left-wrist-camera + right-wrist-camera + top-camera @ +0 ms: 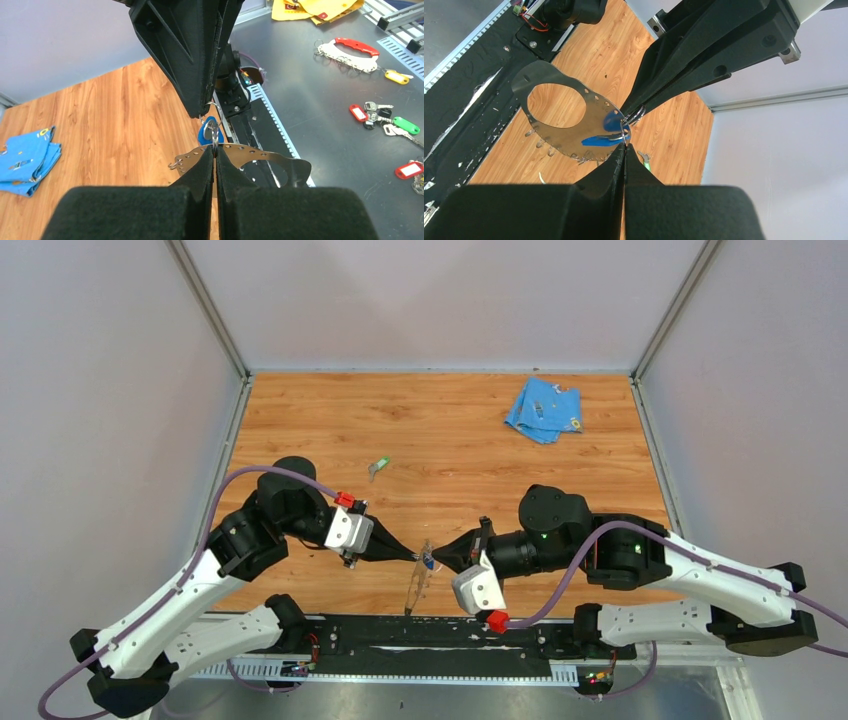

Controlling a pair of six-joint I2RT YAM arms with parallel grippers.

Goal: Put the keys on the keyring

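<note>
The left pincer [216, 150] is clenched on the rim of the keyring [559, 137] above the tabletop [450, 440]. The right pincer [624, 146] is clenched, seemingly on the blue key [206, 134]. Its loop should be threaded slowly, without tugging. The green key [379, 467] lies well apart.

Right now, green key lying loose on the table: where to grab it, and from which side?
Take the green key by its plastic head, straight down from above, fingers closing across the head. It lies flat on the table with nothing beside it, head toward the far side, blade toward the arms. The head is likely the thicker part.
</note>
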